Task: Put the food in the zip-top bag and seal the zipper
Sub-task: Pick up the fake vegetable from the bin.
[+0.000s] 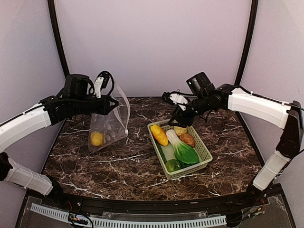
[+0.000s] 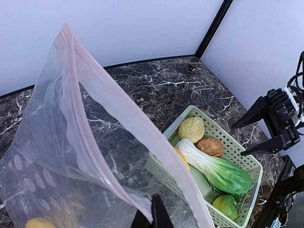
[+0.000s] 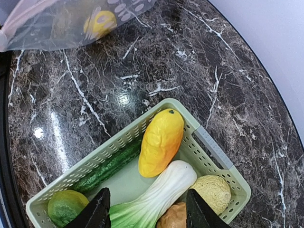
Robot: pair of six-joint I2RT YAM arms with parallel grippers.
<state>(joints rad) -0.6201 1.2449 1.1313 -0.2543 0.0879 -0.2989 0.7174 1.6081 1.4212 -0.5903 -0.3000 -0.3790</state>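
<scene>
While the bag point(image 1: 115, 116) holds one lemon point(image 1: 96, 138), the basket point(image 1: 190, 170) holds six different items.

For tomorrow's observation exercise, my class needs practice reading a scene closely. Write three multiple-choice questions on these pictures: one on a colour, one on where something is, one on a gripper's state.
1. What colour is the basket? A pale green; B red; C blue.
2. Where is the lemon? A in the basket; B inside the zip-top bag; C loose, outside both.
3. How is the right gripper? A shut on the lemon; B shut on the zip-top bag; C open, empty.
Answers: 1 A, its walls are pale green. 2 B, it shows through the clear plastic. 3 C, its fingers stand apart above the basket.
</scene>
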